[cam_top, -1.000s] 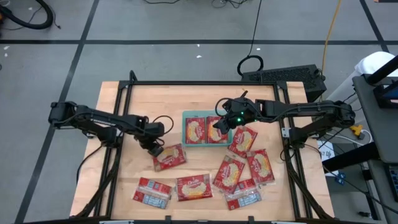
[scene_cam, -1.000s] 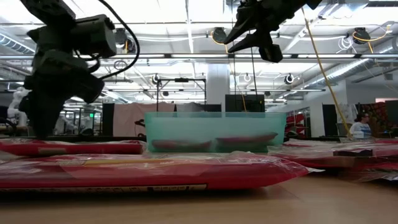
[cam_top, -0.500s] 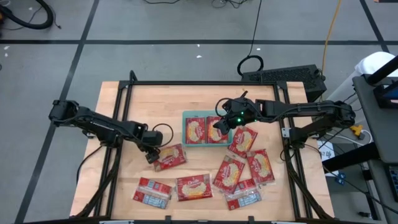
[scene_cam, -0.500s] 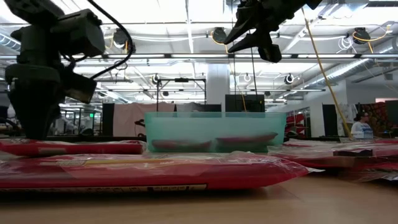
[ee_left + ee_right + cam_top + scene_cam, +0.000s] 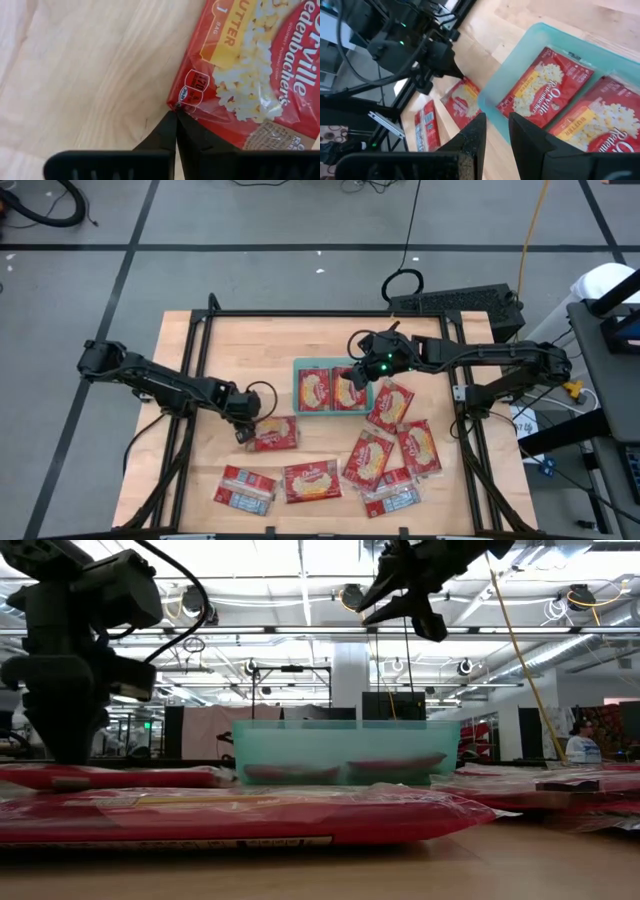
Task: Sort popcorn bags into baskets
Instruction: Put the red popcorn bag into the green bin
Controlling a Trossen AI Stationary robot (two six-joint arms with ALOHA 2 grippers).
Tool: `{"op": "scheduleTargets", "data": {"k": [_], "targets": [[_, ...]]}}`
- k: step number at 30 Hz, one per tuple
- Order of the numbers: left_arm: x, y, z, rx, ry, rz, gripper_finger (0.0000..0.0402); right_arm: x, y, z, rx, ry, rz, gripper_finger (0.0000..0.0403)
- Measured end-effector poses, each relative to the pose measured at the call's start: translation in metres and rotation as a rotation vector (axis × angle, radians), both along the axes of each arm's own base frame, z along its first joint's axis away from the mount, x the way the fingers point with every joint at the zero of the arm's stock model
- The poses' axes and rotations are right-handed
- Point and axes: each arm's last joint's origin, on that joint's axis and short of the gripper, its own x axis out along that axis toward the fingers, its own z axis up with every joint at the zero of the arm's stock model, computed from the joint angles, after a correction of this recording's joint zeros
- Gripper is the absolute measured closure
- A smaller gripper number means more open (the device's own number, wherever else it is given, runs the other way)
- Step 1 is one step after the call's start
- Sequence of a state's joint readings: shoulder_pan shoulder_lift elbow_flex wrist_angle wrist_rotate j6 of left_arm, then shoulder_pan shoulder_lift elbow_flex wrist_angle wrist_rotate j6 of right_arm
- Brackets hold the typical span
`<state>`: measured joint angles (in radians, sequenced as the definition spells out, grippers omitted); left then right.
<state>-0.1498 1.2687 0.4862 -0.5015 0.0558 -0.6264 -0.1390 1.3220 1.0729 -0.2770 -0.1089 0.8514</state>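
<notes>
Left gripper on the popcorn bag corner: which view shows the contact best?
Left wrist view: the left gripper, shut, meets the popcorn bag at its corner. The high view shows only its position; the low view hides the fingertips.

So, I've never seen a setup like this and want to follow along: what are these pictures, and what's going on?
Two robot arms work at a wooden table. One camera looks down from above, one sits at table height, and one rides on each wrist. Red popcorn bags lie scattered; two already sit in the teal tray. The left gripper is shut right at the corner of one bag; whether it has caught the bag isn't clear. The right gripper hangs above the tray, empty, jaws slightly apart.
</notes>
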Motion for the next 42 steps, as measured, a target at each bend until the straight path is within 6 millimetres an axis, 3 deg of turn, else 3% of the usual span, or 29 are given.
{"op": "scheduleTargets", "data": {"k": [3, 12, 19, 24, 37, 42], "targets": [[0.001, -0.001, 0.007, -0.028, -0.031, 0.003, 0.0398, 0.001, 0.000, 0.002, 0.022, -0.019, -0.017, 0.0328], [0.000, -0.003, 0.057, -0.135, -0.262, 0.059, 0.0400, 0.002, 0.000, 0.001, 0.105, -0.022, -0.113, 0.0328], [-0.008, -0.003, 0.071, -0.170, -0.344, 0.049, 0.0401, 0.002, 0.002, 0.001, 0.106, -0.023, -0.102, 0.0328], [-0.008, -0.003, 0.073, -0.168, -0.360, 0.033, 0.0401, 0.006, 0.016, 0.002, 0.105, -0.040, -0.048, 0.0324], [0.014, -0.007, 0.100, -0.322, -0.691, 0.097, 0.0401, 0.021, 0.051, -0.002, 0.333, -0.108, -0.177, 0.0241], [0.019, -0.006, 0.110, -0.346, -0.802, 0.159, 0.0401, 0.026, 0.061, -0.006, 0.547, -0.124, -0.344, 0.0215]]}}
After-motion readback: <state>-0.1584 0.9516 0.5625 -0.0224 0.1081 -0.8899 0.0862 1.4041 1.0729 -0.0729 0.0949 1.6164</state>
